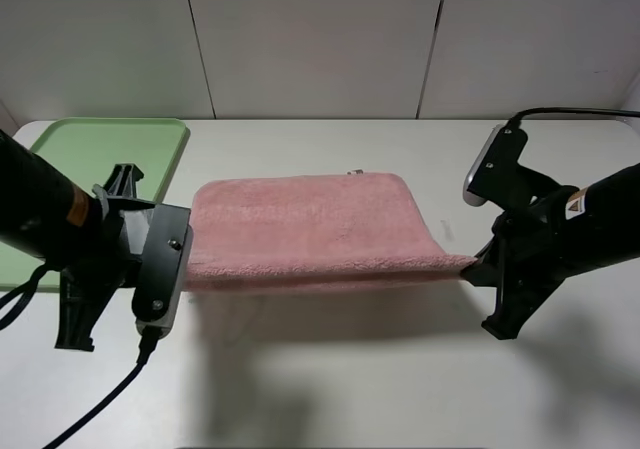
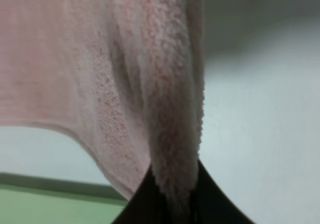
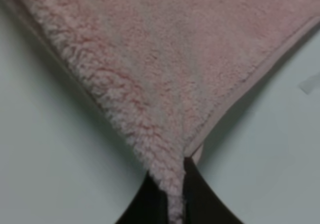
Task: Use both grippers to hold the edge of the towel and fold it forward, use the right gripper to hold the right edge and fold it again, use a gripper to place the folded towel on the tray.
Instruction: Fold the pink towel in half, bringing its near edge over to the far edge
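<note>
A pink towel (image 1: 310,224) is held up off the white table, its near edge stretched between both grippers and its far part resting on the table. My left gripper (image 1: 139,275) is shut on the towel's near left corner (image 2: 172,179). My right gripper (image 1: 470,266) is shut on the near right corner (image 3: 172,184). The green tray (image 1: 100,154) lies at the far left of the table, partly hidden behind my left arm; a strip of it shows in the left wrist view (image 2: 55,206).
The white table (image 1: 340,369) runs to a pale wall at the back. A black cable (image 1: 100,404) trails from my left arm across the front left. Another cable (image 1: 570,112) loops behind my right arm.
</note>
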Available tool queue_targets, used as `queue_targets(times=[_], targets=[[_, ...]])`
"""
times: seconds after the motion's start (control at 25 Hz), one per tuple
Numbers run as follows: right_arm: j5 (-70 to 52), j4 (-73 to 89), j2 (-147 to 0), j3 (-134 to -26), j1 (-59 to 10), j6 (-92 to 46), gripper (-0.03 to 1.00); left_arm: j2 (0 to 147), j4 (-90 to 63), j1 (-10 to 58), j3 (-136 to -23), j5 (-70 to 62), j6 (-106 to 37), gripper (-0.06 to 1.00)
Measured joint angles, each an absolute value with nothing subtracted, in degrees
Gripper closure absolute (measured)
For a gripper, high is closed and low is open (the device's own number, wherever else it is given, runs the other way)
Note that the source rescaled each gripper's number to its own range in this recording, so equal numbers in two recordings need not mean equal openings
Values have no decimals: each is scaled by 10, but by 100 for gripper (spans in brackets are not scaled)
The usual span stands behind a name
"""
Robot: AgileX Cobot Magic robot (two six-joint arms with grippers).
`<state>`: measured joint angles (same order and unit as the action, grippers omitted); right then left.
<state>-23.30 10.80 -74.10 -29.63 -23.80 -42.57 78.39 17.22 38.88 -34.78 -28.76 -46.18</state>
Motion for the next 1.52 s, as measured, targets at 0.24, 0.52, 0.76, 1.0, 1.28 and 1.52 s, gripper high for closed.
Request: queue_targets(times=[0.24,0.52,0.76,1.0,1.28,1.52], targets=[[-282,67,-676,-296,-238,-377,97,772,250,453,-349,-312,-366,94],[-334,51,-593,-296,-238,-343,97,766,267,492,-350,-328,-298,94],[-379,51,-530,-296,-238,-328,97,725,268,522,-377,-382,-279,94],[-409,48,-483,-296,-238,-309,97,703,269,556,-409,-442,-264,94],[-428,49,-469,-296,-238,-301,97,703,268,559,-414,-446,-247,94],[-426,48,-469,-296,-238,-301,97,703,282,559,-414,-439,-245,94]])
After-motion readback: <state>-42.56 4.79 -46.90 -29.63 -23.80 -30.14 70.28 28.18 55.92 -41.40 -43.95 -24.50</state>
